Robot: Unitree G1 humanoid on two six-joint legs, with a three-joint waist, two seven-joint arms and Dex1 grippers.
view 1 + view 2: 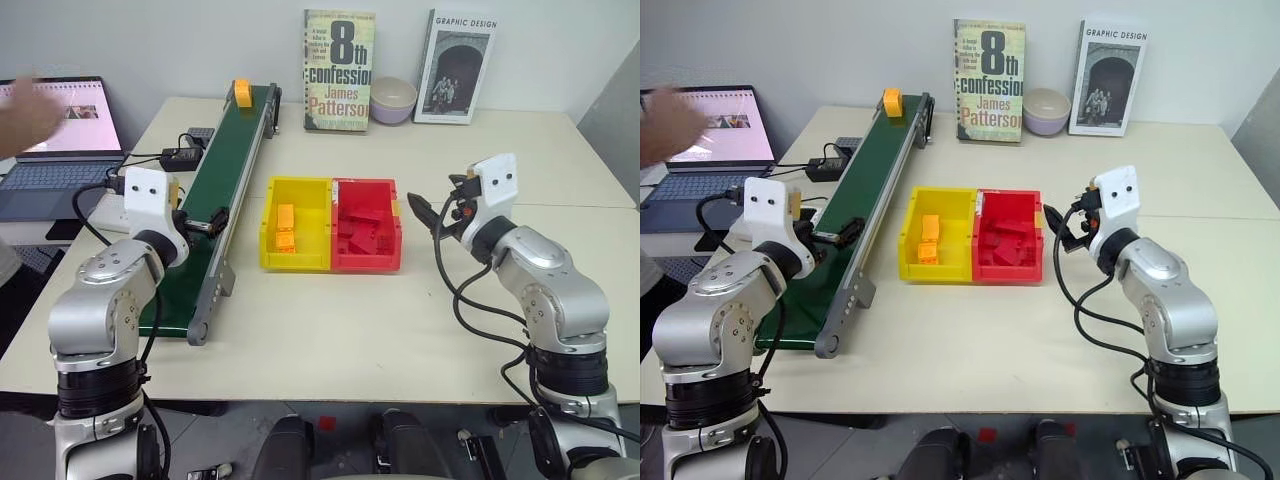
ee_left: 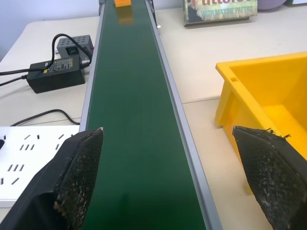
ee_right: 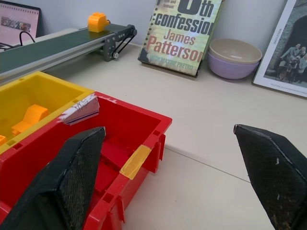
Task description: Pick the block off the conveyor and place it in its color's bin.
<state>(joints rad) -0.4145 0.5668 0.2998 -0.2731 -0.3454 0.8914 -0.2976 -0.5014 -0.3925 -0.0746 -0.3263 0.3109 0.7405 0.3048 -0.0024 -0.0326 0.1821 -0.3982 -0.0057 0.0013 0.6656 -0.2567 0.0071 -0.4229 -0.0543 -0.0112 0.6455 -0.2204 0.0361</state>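
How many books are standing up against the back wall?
2. The James Patterson paperback leans against the wall just right of the conveyor's far end. The Graphic Design book stands farther right, with a bowl between the two.

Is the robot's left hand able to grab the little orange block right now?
Probably not yet. The block sits at the conveyor's far end, while the open left hand hovers over the near end. Nothing lies on the belt between them.
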